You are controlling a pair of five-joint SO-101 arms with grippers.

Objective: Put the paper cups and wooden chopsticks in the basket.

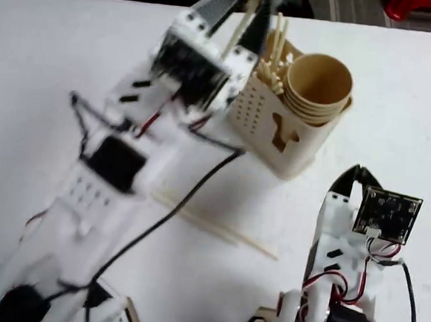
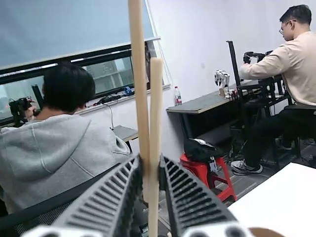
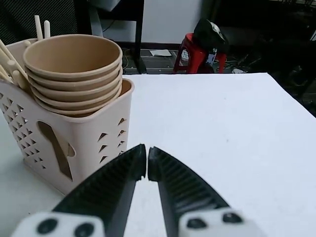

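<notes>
In the high view the left arm runs from the lower left up to the top centre. There the left gripper [image 2: 150,168] is clamped on a pair of wooden chopsticks [image 2: 140,74], pinched between its ribbed fingers [image 2: 185,197] with almost no gap. The pair stands nearly upright, and most of its length sticks out beyond the fingertips. In the high view this held pair sits just beside the upper left rim of the basket [image 1: 255,113], which stands on the white counter [image 1: 399,108] right of centre in the upper half. Inside the basket, a nested stack of paper cups [image 1: 323,80] fills the right side with mouths up. A bundle of other chopsticks [image 1: 272,57] stands on end in the left side. Below the basket, near the middle of the frame, two loose chopsticks [image 1: 218,227] lie flat on the counter. They lie side by side, slanting down toward the right. The right gripper [image 3: 147,157] is at the lower right of the high view. Its jaws are pressed together on nothing and point toward the basket from a little way off.
</notes>
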